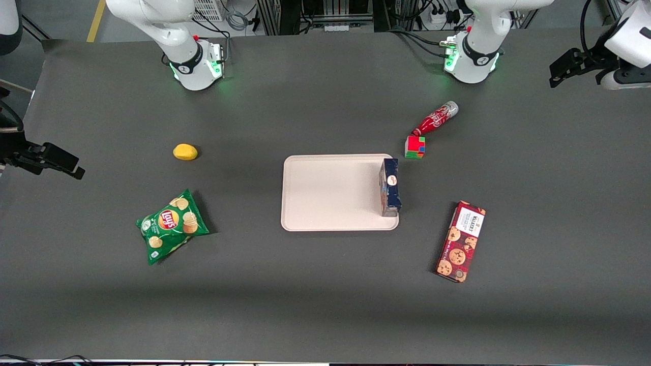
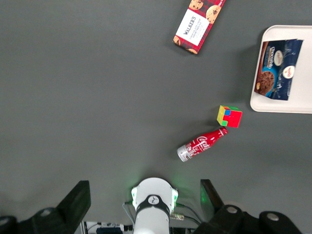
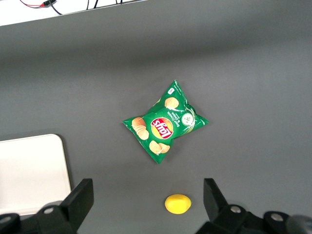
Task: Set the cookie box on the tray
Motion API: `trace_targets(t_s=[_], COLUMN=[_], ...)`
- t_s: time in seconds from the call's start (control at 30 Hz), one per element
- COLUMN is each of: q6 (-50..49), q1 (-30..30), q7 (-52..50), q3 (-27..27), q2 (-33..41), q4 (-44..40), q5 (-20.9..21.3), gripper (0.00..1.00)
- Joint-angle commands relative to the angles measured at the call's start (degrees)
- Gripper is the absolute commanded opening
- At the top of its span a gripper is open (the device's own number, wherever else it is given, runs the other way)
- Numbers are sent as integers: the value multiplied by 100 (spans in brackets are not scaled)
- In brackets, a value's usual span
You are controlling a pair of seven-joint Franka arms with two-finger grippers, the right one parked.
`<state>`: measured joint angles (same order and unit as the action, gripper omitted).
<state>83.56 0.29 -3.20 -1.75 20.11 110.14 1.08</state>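
The cookie box (image 1: 390,187), navy blue with a round white logo, stands on its narrow side on the pale pinkish tray (image 1: 330,193), right at the tray's rim toward the working arm's end. The left wrist view shows the cookie box (image 2: 278,69) with its chocolate cookie picture, resting on the tray (image 2: 297,105). My gripper (image 1: 559,71) hangs high above the table at the working arm's end, well away from the box. It (image 2: 145,185) is open with nothing between its fingers.
A long red cookie box (image 1: 461,241) lies nearer the front camera than the tray, toward the working arm's end. A colour cube (image 1: 415,147) and a lying red bottle (image 1: 435,118) sit beside the tray's corner. A lemon (image 1: 185,152) and a green chips bag (image 1: 172,225) lie toward the parked arm's end.
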Motion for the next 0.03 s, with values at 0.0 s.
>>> trace_targets(t_s=[0.0], q6=[72], q1=[-90], q7=[83], q3=[61], q2=[116], q4=[69], q5=[85], gripper=[100])
